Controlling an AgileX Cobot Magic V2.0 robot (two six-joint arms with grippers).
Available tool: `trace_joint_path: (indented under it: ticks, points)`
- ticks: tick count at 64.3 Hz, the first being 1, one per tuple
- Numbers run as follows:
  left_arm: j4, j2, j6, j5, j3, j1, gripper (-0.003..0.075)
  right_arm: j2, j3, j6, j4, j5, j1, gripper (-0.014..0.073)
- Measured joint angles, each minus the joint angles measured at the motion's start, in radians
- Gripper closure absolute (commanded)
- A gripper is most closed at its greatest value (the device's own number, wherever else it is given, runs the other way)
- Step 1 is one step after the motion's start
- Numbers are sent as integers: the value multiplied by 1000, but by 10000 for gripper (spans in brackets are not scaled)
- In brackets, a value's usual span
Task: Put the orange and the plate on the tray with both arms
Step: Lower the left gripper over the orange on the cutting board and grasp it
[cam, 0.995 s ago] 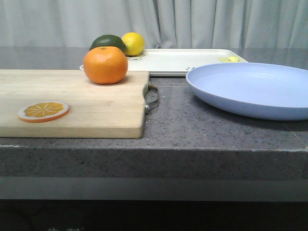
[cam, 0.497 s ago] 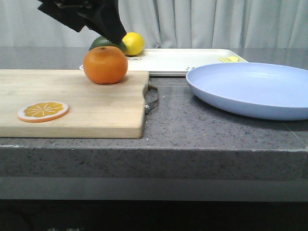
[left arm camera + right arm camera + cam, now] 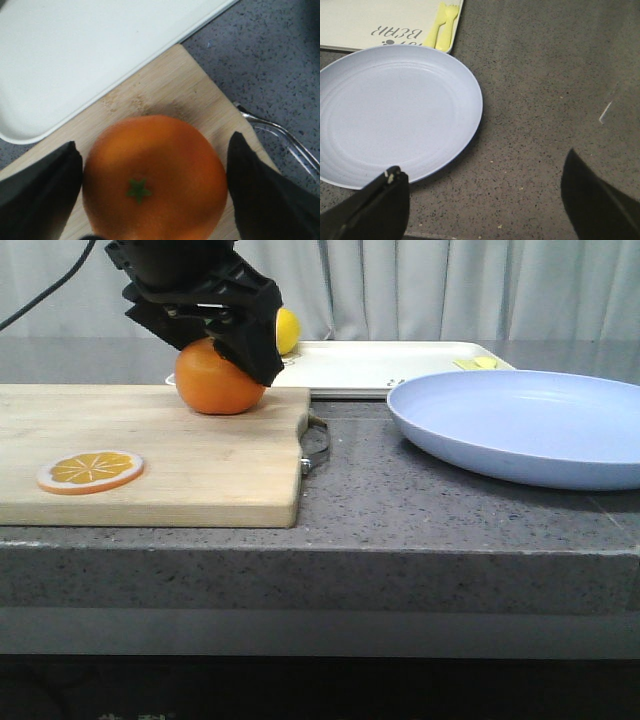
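Note:
The orange [image 3: 213, 385] sits at the far right corner of the wooden cutting board [image 3: 180, 455]. My left gripper [image 3: 220, 350] hangs over it, open, one black finger on each side. In the left wrist view the orange [image 3: 155, 175] with its green stem fills the gap between the fingers [image 3: 42, 192]. The lavender-blue plate [image 3: 520, 425] lies on the counter at the right. The cream tray [image 3: 380, 365] lies behind. My right gripper [image 3: 480, 167] is open above bare counter beside the plate [image 3: 395, 110], and is out of the front view.
An orange slice [image 3: 90, 470] lies on the board's near left. A lemon [image 3: 288, 332] peeks out behind the left gripper at the tray's left end. A yellow fork [image 3: 442, 22] lies on the tray [image 3: 370, 20]. The board's metal handle [image 3: 318, 440] points toward the plate.
My left gripper came into view from above and dropped down over the orange, with its fingers now at the fruit's sides. The green fruit behind the orange is now hidden.

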Motion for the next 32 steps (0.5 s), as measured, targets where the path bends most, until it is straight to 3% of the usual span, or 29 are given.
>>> trace_joint_path:
  ticks: [18, 23, 32]
  points:
    - [0, 2, 0, 10, -5, 0, 338, 0, 0, 0, 0, 0, 0, -29]
    - [0, 2, 0, 12, -6, 0, 332, 0, 0, 0, 0, 0, 0, -29]
    - [0, 2, 0, 12, -6, 0, 208, 0, 0, 0, 0, 0, 0, -29]
